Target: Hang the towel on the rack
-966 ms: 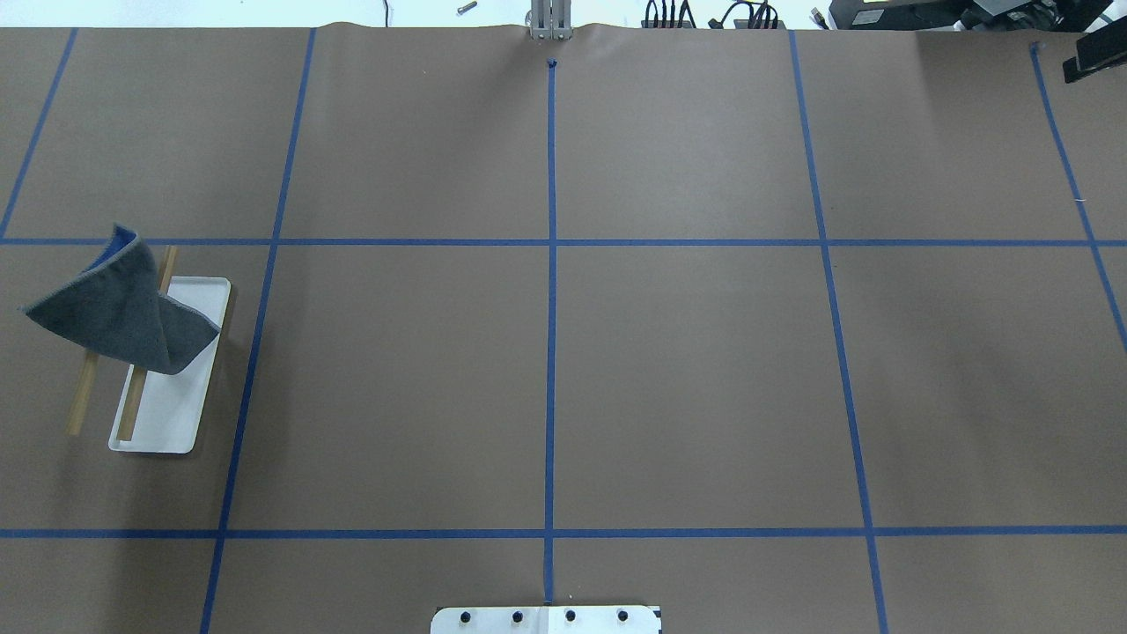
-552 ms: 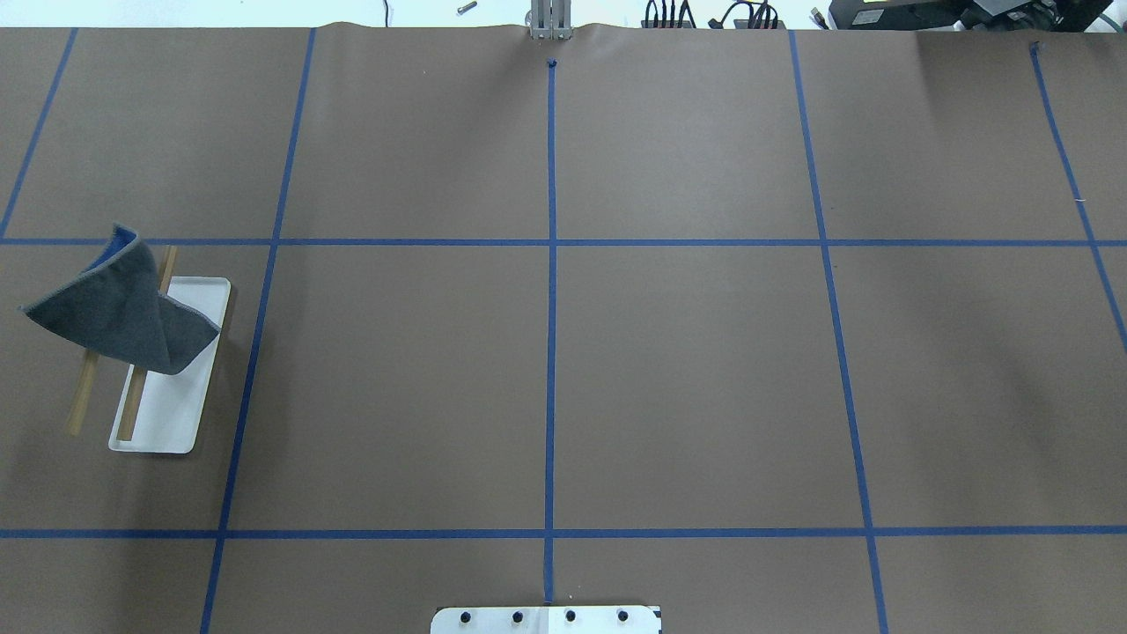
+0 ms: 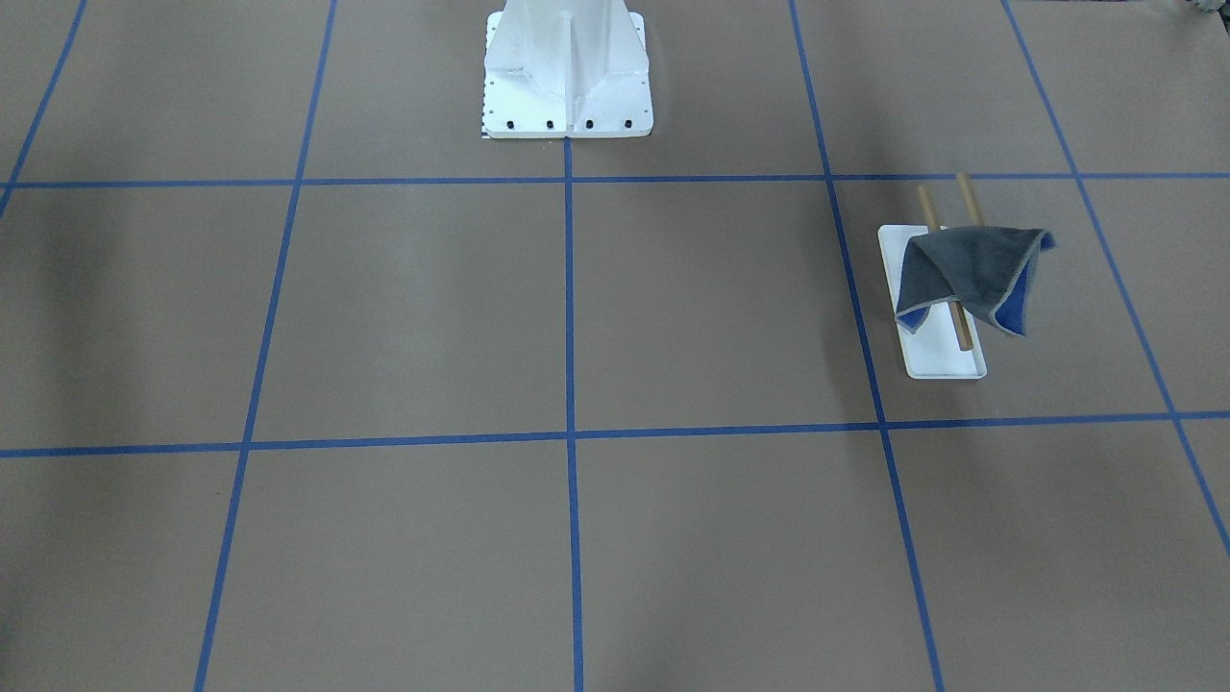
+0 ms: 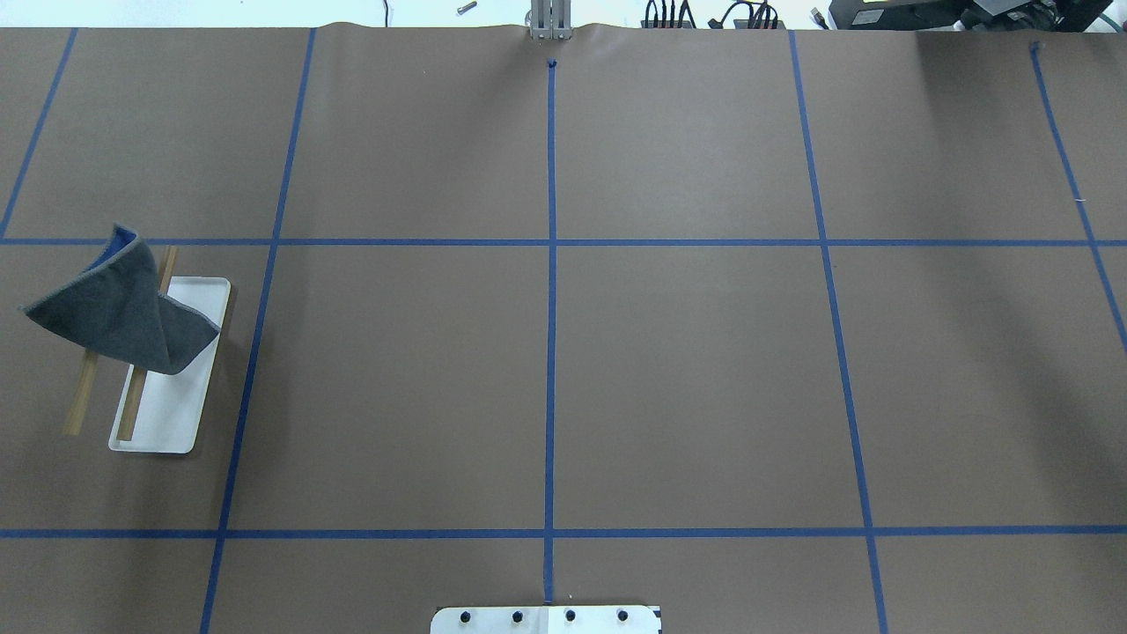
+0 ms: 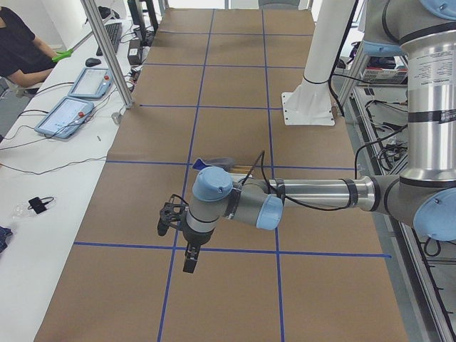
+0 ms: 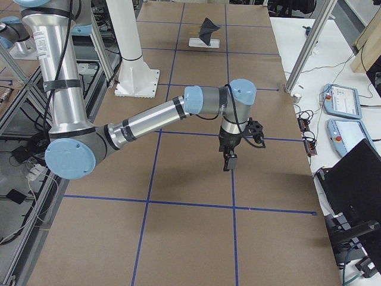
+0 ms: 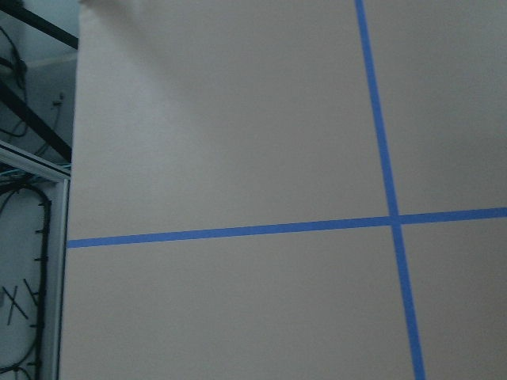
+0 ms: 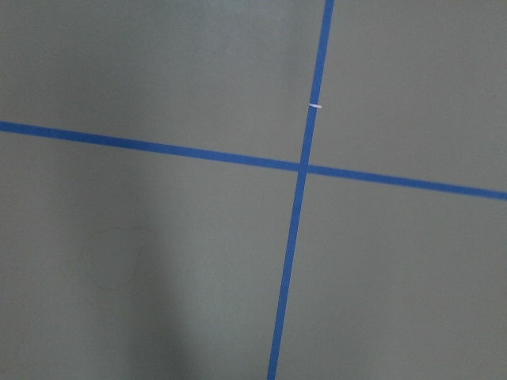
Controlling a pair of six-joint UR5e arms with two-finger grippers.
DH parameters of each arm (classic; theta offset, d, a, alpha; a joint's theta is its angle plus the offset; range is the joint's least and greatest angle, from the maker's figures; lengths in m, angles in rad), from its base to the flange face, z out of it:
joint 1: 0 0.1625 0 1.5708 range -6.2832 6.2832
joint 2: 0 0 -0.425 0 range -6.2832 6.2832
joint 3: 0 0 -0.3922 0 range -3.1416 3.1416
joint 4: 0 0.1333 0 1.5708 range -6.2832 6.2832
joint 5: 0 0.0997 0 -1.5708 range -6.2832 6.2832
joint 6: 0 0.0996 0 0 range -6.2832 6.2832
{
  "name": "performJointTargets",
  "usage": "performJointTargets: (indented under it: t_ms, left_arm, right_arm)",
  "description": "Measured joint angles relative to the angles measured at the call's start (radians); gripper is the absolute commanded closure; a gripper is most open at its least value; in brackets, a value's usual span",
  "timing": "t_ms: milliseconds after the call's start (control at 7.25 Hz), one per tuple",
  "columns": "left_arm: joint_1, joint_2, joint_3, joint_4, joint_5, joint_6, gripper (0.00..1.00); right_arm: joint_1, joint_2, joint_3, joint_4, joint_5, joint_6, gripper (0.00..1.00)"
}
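Towel (image 4: 119, 317) drapes over the rack (image 4: 167, 409); left and right jaws' state cannot be told.

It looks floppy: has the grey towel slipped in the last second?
No. The towel holds its place over the rack, top corner at the same blue tape line.

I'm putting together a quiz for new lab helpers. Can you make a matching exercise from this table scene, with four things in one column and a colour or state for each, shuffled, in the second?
Things
1. towel
2. rack base
3. rods
4. tape lines

Descriptions
A. tan wood, two side by side
B. blue, crossing in a grid
C. dark grey, draped, blue underside showing
D. white, flat, rectangular

Pairs: 1-C; 2-D; 3-A; 4-B
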Motion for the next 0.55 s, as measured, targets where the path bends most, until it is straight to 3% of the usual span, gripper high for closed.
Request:
performJointTargets:
  t_ms: [276,552]
  left_arm:
    - [0.005,-0.007,-0.025,0.035,-0.075,-0.052,0.01]
    - [0.016,-0.011,-0.051,0.045,-0.092,-0.097,0.01]
  right_arm:
    - [0.017,-0.070,-0.003,0.002,0.063,0.017,0.00]
    - [0.008,-0.059,-0.039,0.036,0.108,0.061,0.00]
